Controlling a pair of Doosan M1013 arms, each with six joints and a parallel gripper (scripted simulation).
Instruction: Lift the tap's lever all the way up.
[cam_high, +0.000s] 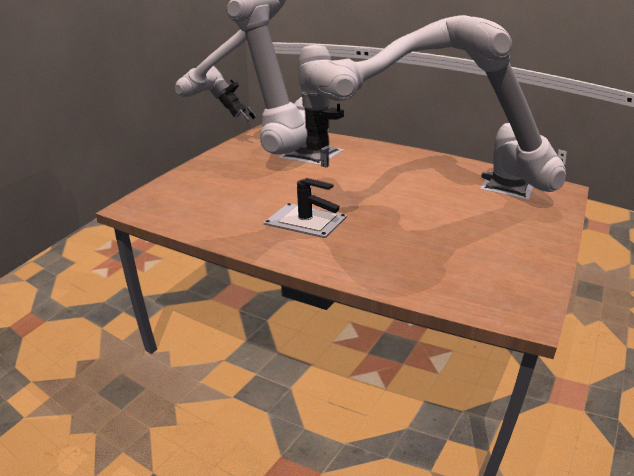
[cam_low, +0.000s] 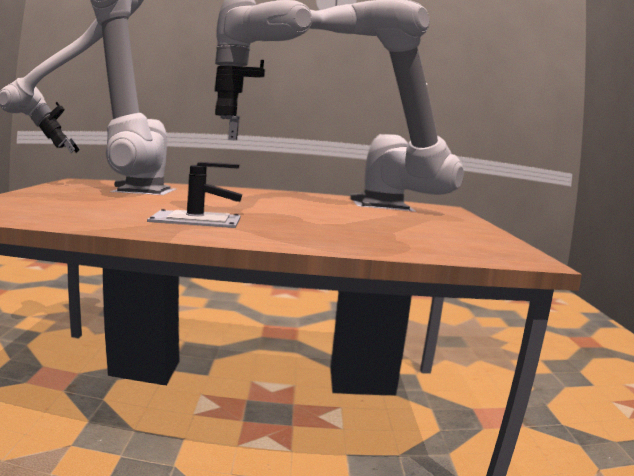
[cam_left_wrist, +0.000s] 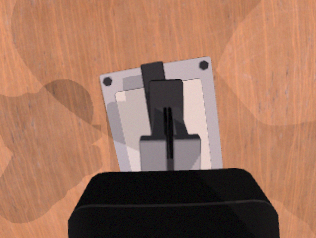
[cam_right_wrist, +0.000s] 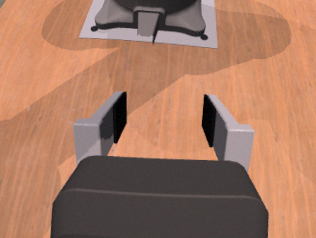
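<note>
We see open air between the left gripper (cam_high: 324, 164) (cam_low: 233, 139) (cam_left_wrist: 169, 122) and the lever (cam_high: 318, 183) (cam_low: 220, 165) (cam_left_wrist: 166, 95); below the lever, 1 spout (cam_high: 324, 203) (cam_low: 223, 192) (cam_left_wrist: 152, 75) doesn't block a straight descent.
</note>
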